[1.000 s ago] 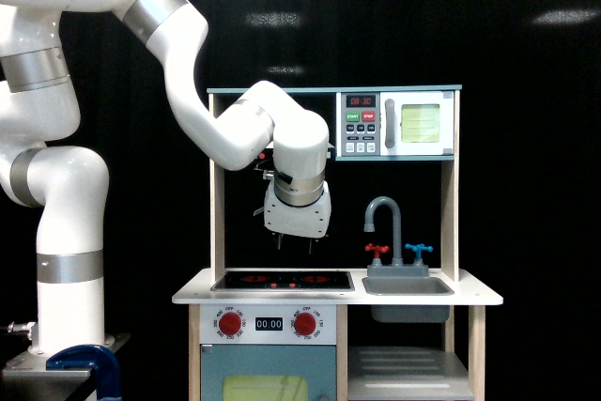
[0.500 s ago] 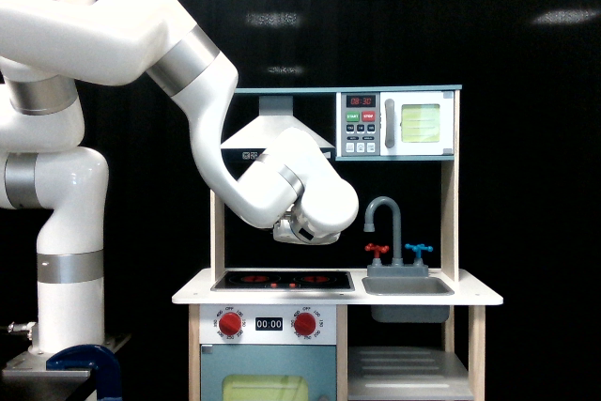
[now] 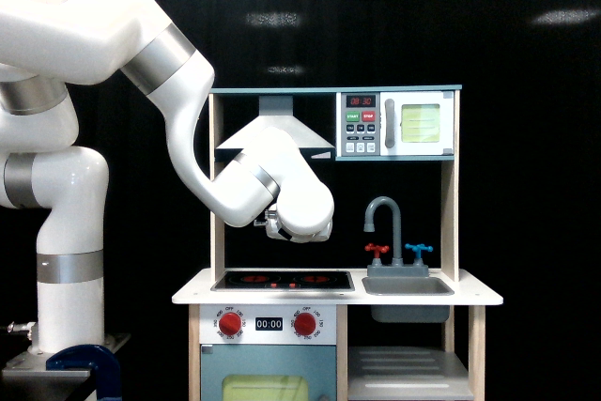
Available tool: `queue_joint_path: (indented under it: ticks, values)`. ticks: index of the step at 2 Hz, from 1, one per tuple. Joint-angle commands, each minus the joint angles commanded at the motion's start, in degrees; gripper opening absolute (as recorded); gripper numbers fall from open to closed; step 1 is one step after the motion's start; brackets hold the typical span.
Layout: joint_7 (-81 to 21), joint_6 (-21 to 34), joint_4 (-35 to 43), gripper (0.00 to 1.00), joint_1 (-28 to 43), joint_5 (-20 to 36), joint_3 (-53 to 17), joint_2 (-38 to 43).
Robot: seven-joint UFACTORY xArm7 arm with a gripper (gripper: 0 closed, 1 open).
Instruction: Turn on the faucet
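Observation:
The faucet [image 3: 387, 218] is a small grey gooseneck tap standing behind the sink [image 3: 408, 285] on the toy kitchen's right side. Its red cross handle [image 3: 377, 251] sits left of its blue cross handle [image 3: 418, 251] on the grey base. My white arm's wrist [image 3: 302, 206] hangs above the stove top, to the exterior view's left of the spout and a short gap away from it. Only a small grey part of the gripper [image 3: 272, 225] peeks out below the wrist. Its fingers are hidden, so whether it is open or shut does not show.
A black stove top [image 3: 282, 280] lies under the wrist, with two red round knobs [image 3: 230, 323] on the panel below. A white range hood [image 3: 275, 136] hangs just above the arm. The toy microwave [image 3: 399, 124] sits over the faucet, and wooden posts frame the kitchen.
The wrist swung from pointing down over the stove to turned sideways, hiding the fingers. It reached toward the faucet, then drew back a little to the left and rose.

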Motion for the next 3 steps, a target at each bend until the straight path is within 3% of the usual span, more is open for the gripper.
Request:
queue_joint_path:
  ticks: [1,2,3]
  values:
    - [-0.4,1.4,2.0,1.0,2.9,-3.0,-3.7,-4.3]
    - [2.1,1.4,3.9,1.0,4.2,-5.3,-3.1,-7.5]
    - [6.1,0.5,3.2,1.0,0.7,-7.9,0.9,-10.1]
